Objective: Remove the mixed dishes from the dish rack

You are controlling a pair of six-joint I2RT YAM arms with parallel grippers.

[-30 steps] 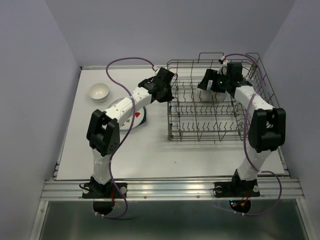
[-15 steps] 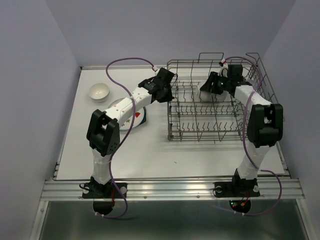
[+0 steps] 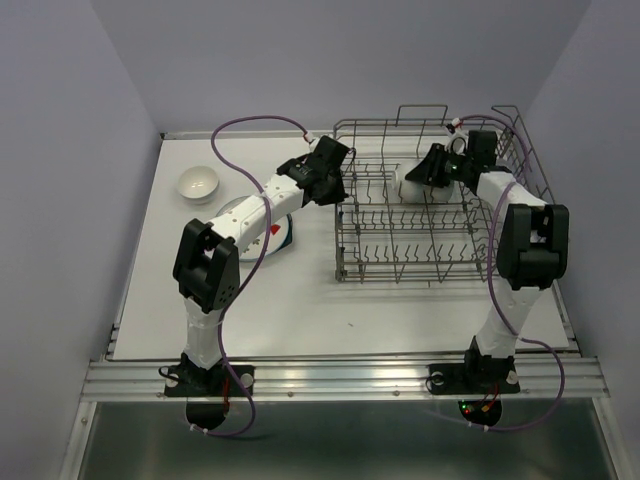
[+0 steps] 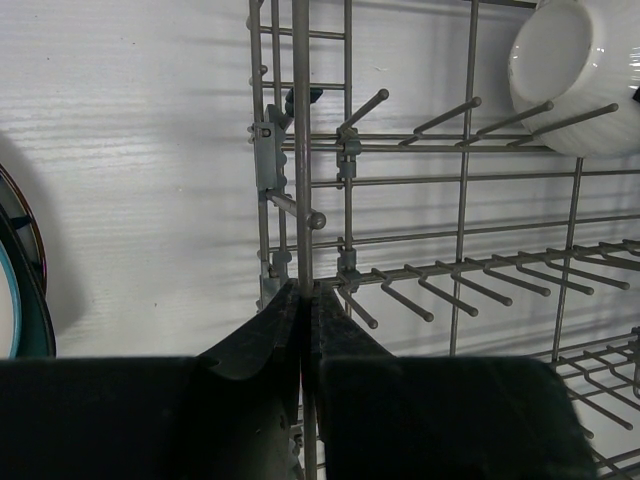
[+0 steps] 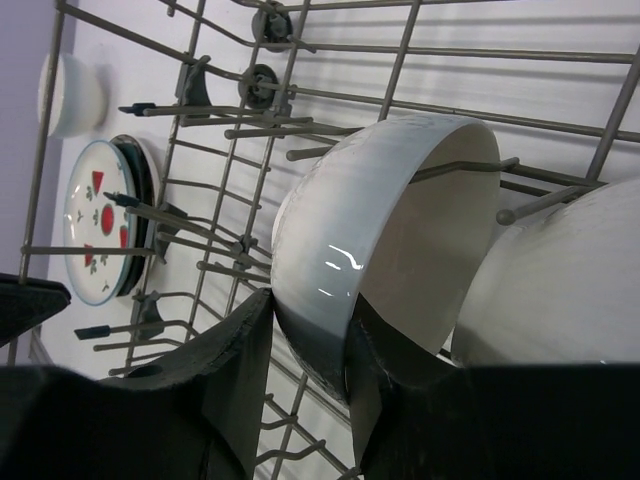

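Small white bowl clamped in right claw (inside grey wire dish rack); left claw pinches rack wire.

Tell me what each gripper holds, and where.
Right gripper: a white bowl, pinched at its rim. Left gripper: a wire of the rack, at its edge.
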